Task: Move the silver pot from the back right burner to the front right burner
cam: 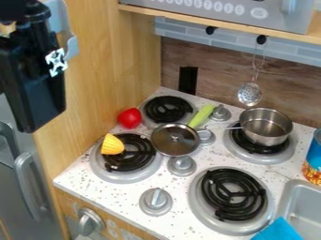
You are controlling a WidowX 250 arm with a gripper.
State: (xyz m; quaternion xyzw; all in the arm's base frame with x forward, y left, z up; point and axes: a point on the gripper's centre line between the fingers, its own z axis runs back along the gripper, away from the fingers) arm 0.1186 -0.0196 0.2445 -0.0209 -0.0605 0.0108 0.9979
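The black gripper (34,79) hangs at the upper left, in front of the wooden side panel and well above the stove top, touching none of the things there. A yellow ridged piece (112,144) lies on the left edge of the front left burner. Behind it, a red round object (130,118) rests by the panel. Between the left burners and the knobs sits a round metal lid or shallow pan (175,139), with a green elongated piece (201,116) just behind it. A steel pot (266,126) stands on the back right burner, its handle pointing left.
A black coil burner (233,194) is at the front right, beside a grey sink (302,204) with a blue cloth (279,230) at its edge. A blue can (313,161) stands at the right. A slotted spoon (249,93) hangs from the back wall.
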